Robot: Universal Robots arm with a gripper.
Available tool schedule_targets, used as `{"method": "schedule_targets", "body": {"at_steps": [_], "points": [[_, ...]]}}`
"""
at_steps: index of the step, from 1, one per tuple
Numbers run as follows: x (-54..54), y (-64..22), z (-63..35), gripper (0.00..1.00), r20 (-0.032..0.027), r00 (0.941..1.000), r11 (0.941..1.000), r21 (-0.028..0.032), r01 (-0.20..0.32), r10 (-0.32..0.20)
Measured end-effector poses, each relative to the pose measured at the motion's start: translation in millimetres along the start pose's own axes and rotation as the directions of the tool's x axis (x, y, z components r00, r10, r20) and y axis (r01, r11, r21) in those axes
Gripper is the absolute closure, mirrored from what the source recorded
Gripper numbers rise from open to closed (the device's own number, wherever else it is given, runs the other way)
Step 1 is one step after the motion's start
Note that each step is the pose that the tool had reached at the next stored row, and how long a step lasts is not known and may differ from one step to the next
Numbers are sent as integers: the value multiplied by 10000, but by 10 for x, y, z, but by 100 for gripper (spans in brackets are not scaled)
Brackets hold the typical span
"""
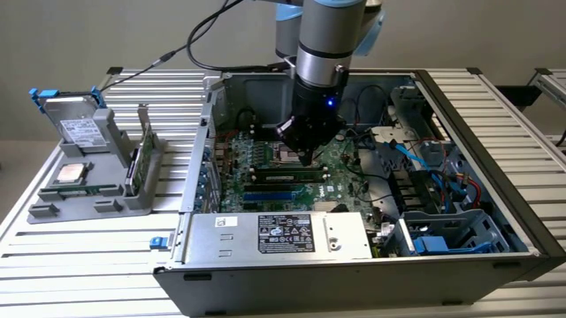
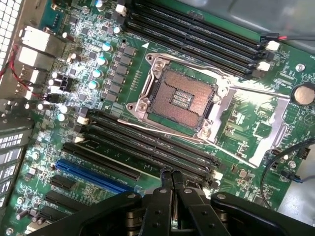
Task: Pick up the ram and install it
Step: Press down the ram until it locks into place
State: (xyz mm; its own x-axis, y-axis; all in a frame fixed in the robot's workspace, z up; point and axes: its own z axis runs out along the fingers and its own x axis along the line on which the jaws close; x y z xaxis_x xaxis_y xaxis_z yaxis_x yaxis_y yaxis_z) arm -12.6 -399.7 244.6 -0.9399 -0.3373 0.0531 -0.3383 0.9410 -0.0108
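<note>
Claw: our claw is pressed together with nothing between its fingers, its tips just above the ram.
Ram position: we see the ram lying in a motherboard slot beside the empty CPU socket, inside the open computer case on the table.
Ram look: a long, thin green stick with dark chips, lying level in the exterior view.
Risk: we judge that off-centre pressure could leave one end unlatched; a misaligned notch could stress the slot or board.
</note>
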Motion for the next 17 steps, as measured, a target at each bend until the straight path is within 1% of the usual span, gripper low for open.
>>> {"method": "schedule_targets", "body": {"at_steps": [4,9,13,17], "points": [[0,0,0,90,17,9990,9990,-16,-451,451],[0,0,0,90,30,9948,9948,-39,-1020,1021],[0,0,1,90,33,9890,9890,-60,-1478,1478],[0,0,1,90,32,9814,9813,-82,-1921,1921]]}}
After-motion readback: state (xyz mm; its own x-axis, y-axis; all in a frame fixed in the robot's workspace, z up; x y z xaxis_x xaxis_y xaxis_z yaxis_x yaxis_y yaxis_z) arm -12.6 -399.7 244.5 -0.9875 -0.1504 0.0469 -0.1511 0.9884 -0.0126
